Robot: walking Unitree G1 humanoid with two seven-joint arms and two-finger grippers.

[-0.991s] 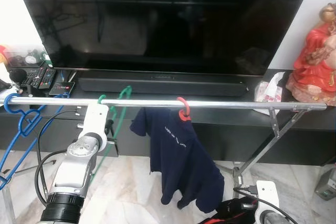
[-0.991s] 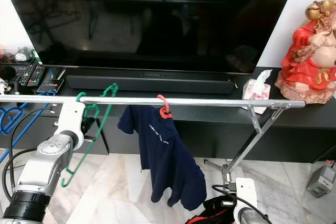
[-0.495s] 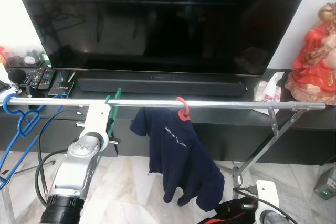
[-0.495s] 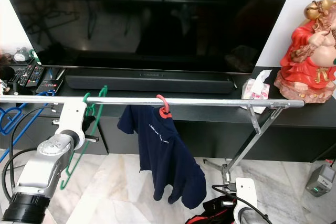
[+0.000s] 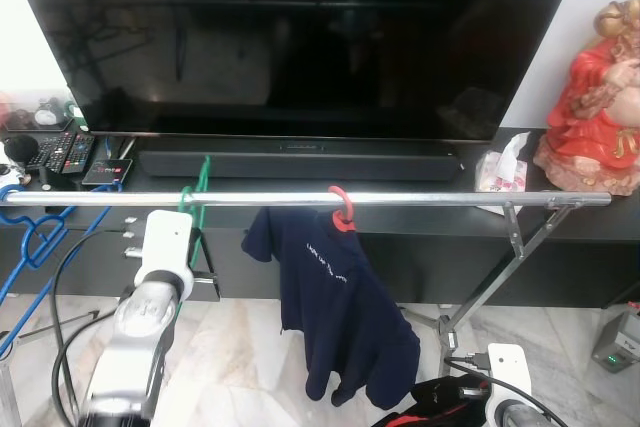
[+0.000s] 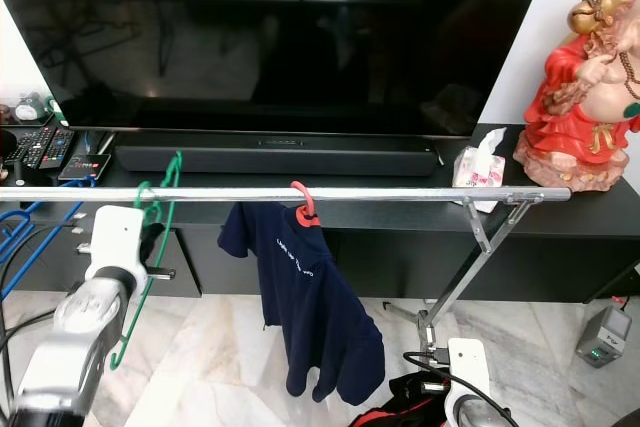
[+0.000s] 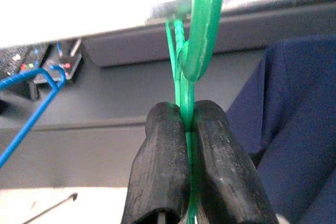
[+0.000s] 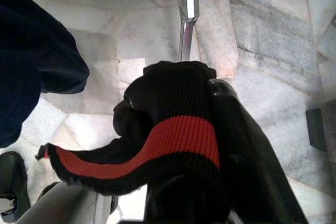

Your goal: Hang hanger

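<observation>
Black-and-red knit cloth (image 8: pixel 173 129) over marble floor (image 8: pixel 262 51)

Hanger (image 7: pixel 185 90): thin green plastic, empty, no clothes on it.
Hook: bent over the rail (image 5: pixel 420 198), at the rail's left part, between the blue hangers and the red one with the shirt.
Pose: it hangs down under the rail, seen nearly edge-on, body a little tilted.
Grip: the neck just under the hook is pinched between the two black fingers (image 7: pixel 163 171) of the left gripper (image 7: pixel 185 182).
</observation>
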